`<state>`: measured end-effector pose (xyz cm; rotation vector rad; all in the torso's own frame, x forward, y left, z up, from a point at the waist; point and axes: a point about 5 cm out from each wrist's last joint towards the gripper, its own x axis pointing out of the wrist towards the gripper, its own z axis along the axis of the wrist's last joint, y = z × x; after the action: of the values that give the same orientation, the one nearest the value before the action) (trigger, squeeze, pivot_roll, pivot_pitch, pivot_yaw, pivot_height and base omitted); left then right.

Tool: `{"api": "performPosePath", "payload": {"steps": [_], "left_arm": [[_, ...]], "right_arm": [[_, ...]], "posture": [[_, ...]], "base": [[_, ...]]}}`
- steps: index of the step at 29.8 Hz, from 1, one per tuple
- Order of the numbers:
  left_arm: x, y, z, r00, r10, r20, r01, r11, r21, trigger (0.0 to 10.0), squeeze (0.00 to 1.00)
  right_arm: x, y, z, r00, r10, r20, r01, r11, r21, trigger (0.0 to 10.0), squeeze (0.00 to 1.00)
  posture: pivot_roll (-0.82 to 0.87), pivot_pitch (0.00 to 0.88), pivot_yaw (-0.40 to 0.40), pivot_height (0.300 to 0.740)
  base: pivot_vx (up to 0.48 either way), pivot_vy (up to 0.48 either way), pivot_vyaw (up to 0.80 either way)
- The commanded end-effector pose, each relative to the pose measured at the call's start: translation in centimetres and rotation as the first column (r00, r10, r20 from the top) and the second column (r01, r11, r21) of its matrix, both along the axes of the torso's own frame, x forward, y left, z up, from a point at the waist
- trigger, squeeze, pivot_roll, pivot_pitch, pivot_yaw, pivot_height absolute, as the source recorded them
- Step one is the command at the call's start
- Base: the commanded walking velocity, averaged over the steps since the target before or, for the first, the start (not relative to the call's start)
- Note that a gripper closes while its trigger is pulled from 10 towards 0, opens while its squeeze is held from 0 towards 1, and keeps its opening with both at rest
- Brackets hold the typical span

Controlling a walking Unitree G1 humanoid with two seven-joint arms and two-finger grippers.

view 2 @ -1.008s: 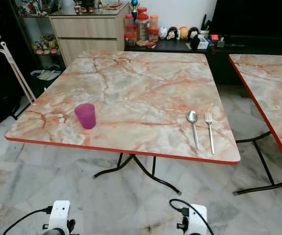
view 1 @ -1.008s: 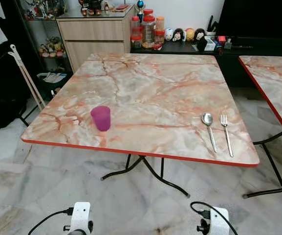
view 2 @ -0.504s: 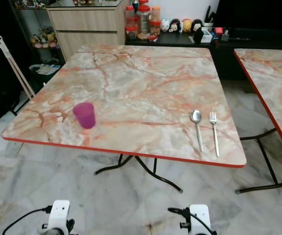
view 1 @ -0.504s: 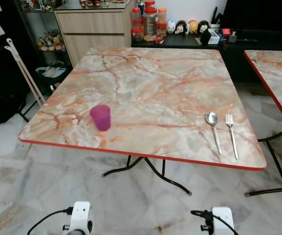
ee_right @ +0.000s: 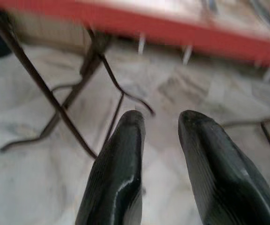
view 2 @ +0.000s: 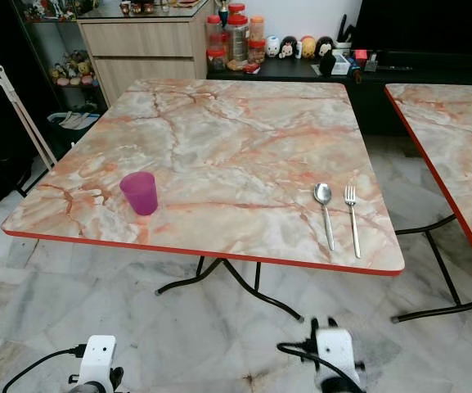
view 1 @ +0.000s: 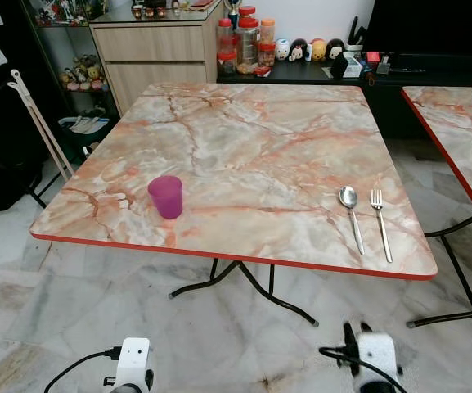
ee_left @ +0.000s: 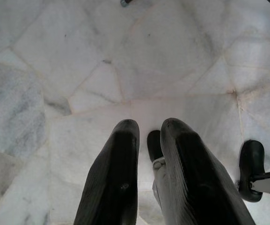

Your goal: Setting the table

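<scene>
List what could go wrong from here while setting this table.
1. The spoon and fork lie near the table's red front edge; a clumsy reach might push them off.
2. The purple cup stands upright near that edge and may tip if bumped.
3. The right claw points toward the table legs and could snag.

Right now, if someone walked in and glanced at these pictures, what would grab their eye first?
The square marble-patterned table with a red edge, taking up most of the head views. On it, a small purple plastic cup stands near the front left, and a metal spoon and a metal fork lie side by side near the front right corner.
</scene>
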<state>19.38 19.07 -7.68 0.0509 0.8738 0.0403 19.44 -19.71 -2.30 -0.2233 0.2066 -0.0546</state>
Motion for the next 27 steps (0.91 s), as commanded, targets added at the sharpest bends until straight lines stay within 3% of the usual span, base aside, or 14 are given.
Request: {"api": "performPosePath", "payload": {"steps": [1, 3, 14, 22, 27], "left_arm": [[-0.1, 0.1, 0.0, 1.000, -0.005, 0.003, 0.005, 1.000, 0.003, 10.0, 0.00], [-0.1, 0.1, 0.0, 1.000, -0.003, 0.002, 0.003, 1.000, 0.004, 10.0, 0.00], [0.1, -0.1, 0.0, 1.000, -0.008, 0.006, 0.008, 1.000, 0.001, 10.0, 0.00], [0.3, -0.4, 0.1, 1.000, -0.019, 0.005, 0.019, 1.000, -0.004, 10.0, 0.00], [0.5, -0.6, 0.2, 1.000, -0.022, 0.008, 0.022, 1.000, -0.011, 10.0, 0.00]], "right_arm": [[0.5, 0.3, 0.4, 1.000, 0.015, 0.019, -0.014, 1.000, -0.007, 10.0, 0.00], [1.7, 0.5, 1.6, 0.997, 0.035, 0.076, -0.034, 0.999, -0.021, 10.0, 0.00], [4.6, 1.4, 5.3, 0.973, 0.046, 0.226, -0.042, 0.999, -0.019, 10.0, 0.00], [6.8, 0.4, 5.1, 0.980, -0.112, 0.162, 0.101, 0.992, 0.072, 10.0, 0.00], [8.3, 0.4, 5.9, 0.976, -0.134, 0.170, 0.116, 0.987, 0.110, 10.0, 0.00]], "posture": [[-0.08, 0.000, 0.027, 0.740], [-0.08, 0.000, 0.026, 0.740], [-0.08, 0.000, 0.033, 0.740], [-0.09, 0.000, 0.046, 0.740], [-0.09, 0.000, 0.048, 0.740]], "base": [[0.000, 0.000, 0.00], [0.000, 0.000, 0.00], [0.000, 0.000, 0.00], [0.000, 0.000, 0.00], [0.000, 0.000, 0.00]]}}
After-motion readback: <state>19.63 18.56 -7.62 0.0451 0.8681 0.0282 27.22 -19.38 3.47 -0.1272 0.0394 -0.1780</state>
